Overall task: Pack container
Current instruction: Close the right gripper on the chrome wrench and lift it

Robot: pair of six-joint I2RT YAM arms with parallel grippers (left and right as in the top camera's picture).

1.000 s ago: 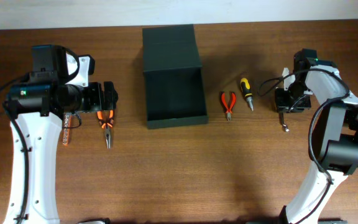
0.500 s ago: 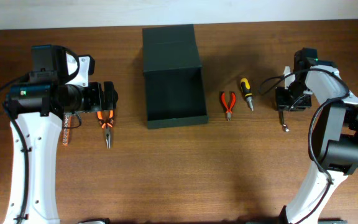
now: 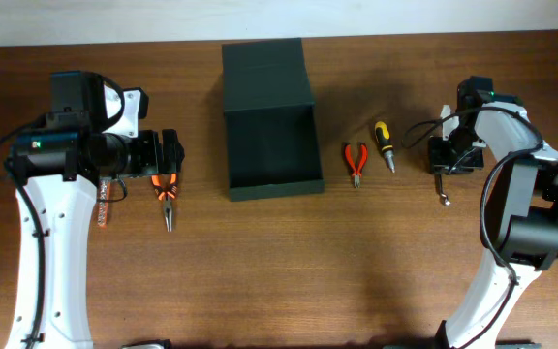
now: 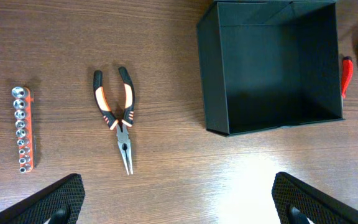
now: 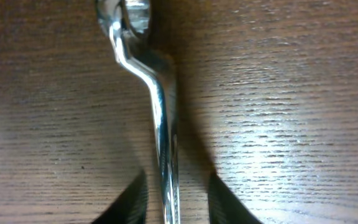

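The dark green-black rectangular cardboard box (image 4: 272,68) is matt and smooth. The brown wooden table (image 5: 278,93) shows fine grain with a soft sheen — the bent silver metal wrench (image 5: 163,112) is polished, mirror-bright. The orange-and-black-handled pliers (image 4: 118,112) have dull grey steel tips.

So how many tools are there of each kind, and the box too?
Pliers: 2 (orange-and-black long-nose pliers, small red-handled pliers)
Yellow-and-black screwdriver: 1
Shiny silver metal wrench: 1
Orange rail of silver sockets: 1
Dark green-black cardboard box: 1
Total: 6
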